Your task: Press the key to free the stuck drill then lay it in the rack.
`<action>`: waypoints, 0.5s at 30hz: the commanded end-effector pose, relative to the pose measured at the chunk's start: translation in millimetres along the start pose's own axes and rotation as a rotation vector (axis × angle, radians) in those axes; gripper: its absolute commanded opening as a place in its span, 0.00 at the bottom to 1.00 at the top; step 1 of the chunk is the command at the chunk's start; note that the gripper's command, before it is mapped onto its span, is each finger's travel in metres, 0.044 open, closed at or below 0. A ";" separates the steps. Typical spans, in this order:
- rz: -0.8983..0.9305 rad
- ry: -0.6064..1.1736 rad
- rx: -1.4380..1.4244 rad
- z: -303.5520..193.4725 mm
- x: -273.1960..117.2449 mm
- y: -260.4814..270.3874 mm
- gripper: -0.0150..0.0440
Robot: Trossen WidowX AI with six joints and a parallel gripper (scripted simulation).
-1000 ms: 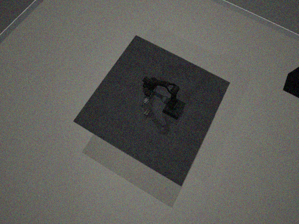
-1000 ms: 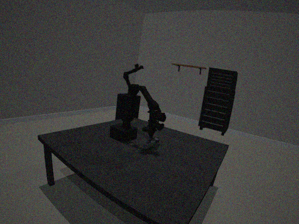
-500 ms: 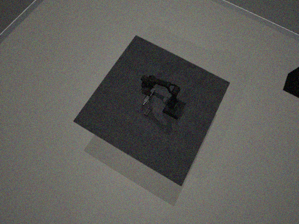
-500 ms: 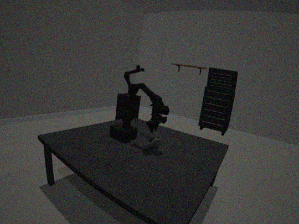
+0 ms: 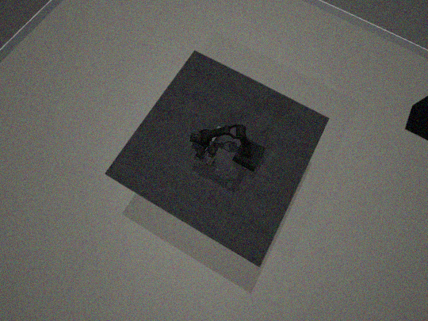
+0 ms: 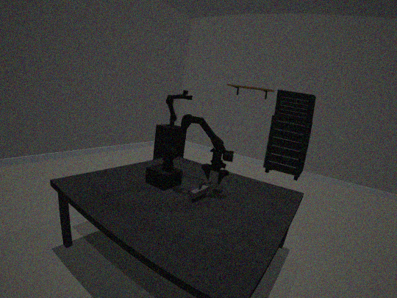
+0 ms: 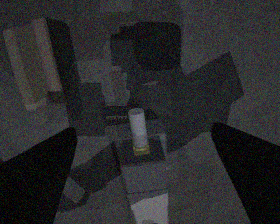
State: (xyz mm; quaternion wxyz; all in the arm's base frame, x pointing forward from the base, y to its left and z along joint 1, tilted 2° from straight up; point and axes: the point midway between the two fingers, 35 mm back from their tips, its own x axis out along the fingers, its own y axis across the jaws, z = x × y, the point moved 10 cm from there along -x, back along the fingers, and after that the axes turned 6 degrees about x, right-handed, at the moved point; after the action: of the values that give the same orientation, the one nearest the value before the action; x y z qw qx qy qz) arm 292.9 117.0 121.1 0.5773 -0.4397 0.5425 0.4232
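Gripper [image 5: 206,153] [image 6: 216,176] [image 7: 145,131] status?

Fingers spread wide, one to each side of the grey block [image 7: 144,177] in wrist view. Nothing pinched.

Where's the drill?

Best match: pale cylinder [image 7: 138,125], upright on the block's dark top, yellow band at its foot. Sits between the spread fingers in that view, grip not closed on it. Too dim to confirm it's the drill.

Key?

Can't pick it out. White patch [image 7: 152,207] on the near side of the block, lower in frame. Can't tell what it is.

Rack?

Can't confirm. Two-walled trough [image 7: 54,60] up and left of the block in wrist view, pale rims, dark outer side. Could be it.

Other stuff near the block?

Black boxy shape [image 7: 159,45] beyond it. Identity unclear.

Arm?

Arm [image 5: 239,131] [image 6: 209,127] arches over the table [image 5: 178,97] [image 6: 220,238], gripper pointing down. All views grainy, dark.
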 end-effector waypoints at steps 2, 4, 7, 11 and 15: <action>0.002 0.010 -0.116 8.0 8.7 7.2 1.00; 0.002 0.010 -0.116 8.0 8.7 7.2 1.00; 0.002 0.010 -0.116 8.0 8.7 7.2 1.00; 0.002 0.010 -0.116 8.0 8.7 7.2 1.00; 0.002 0.010 -0.116 7.7 10.3 7.0 1.00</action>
State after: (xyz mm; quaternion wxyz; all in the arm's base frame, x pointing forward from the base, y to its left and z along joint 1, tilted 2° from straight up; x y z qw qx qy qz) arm 288.5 126.7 112.4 0.5492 -0.4708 0.5210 0.4531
